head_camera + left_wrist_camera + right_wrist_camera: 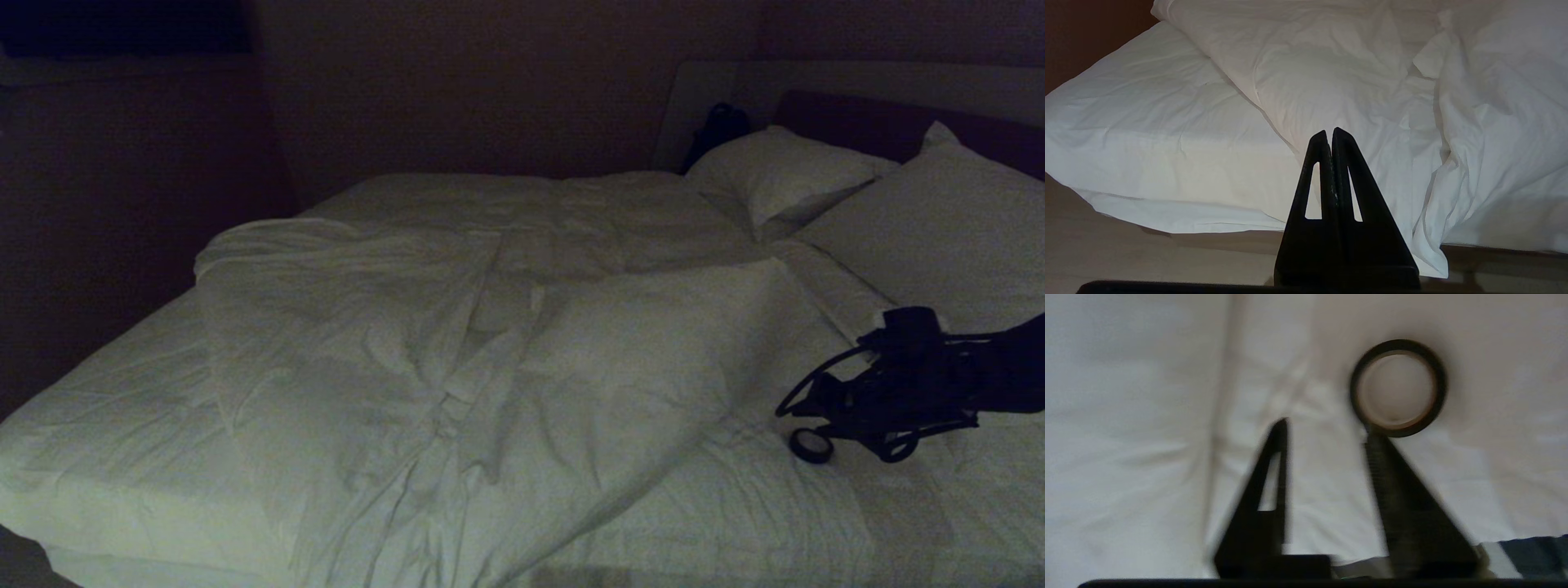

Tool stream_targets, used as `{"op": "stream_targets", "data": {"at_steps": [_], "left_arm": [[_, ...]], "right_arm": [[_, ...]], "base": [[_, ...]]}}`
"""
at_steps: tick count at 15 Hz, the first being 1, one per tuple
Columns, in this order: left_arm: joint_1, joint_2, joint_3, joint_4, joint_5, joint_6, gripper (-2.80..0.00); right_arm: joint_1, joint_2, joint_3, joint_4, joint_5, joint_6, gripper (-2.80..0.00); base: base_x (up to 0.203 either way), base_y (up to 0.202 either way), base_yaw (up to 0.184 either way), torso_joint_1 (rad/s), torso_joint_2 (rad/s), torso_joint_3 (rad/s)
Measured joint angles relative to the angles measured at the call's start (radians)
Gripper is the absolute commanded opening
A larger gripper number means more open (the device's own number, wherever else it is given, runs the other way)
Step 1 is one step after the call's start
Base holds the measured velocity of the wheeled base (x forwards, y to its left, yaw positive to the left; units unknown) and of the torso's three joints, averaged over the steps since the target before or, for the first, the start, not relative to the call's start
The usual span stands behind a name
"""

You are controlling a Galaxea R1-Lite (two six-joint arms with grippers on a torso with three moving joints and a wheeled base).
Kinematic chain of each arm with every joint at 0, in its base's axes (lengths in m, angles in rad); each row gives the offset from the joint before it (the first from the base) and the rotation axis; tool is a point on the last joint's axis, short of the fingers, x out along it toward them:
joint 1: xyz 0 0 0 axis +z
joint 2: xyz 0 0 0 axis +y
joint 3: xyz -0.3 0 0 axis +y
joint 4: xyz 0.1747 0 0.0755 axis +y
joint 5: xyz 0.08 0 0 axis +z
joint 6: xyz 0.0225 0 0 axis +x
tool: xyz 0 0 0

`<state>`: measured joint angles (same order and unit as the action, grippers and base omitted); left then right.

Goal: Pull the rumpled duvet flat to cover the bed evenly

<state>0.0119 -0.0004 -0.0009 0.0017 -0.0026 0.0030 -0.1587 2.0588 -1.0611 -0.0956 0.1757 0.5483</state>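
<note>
Still rumpled: duvet bunched mid-bed, creased, sheet exposed alongside.

White bedding, black hardware, dark wall.
Puffy creased white duvet, plain, no print; smooth white mattress sheet; white rectangular pillows; dark headboard panel; black right gripper, black left gripper; black ring with pale inner face.

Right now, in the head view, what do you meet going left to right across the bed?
Bare mattress sheet → rumpled duvet → roll of tape → right gripper → pillow.
</note>
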Motion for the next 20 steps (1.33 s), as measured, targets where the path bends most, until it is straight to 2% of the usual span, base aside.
{"op": "stream_targets", "data": {"at_steps": [4, 8, 20], "left_arm": [[0.0, 0.0, 0.0, 0.0, 0.0, 0.0, -2.8], [0.0, 0.0, 0.001, 0.0, 0.0, 0.0, -2.8], [0.0, 0.0, 0.0, 0.0, 0.0, 0.0, -2.8]], "right_arm": [[-0.003, 0.024, 0.001, -0.008, -0.071, -0.019, 0.0], [-0.017, 0.038, -0.004, -0.009, -0.105, -0.033, 0.0], [-0.019, 0.114, -0.016, -0.056, -0.121, -0.044, 0.0]], "base": [[0.0, 0.0, 0.0, 0.0, 0.0, 0.0], [0.0, 0.0, 0.0, 0.0, 0.0, 0.0], [0.0, 0.0, 0.0, 0.0, 0.0, 0.0]]}}
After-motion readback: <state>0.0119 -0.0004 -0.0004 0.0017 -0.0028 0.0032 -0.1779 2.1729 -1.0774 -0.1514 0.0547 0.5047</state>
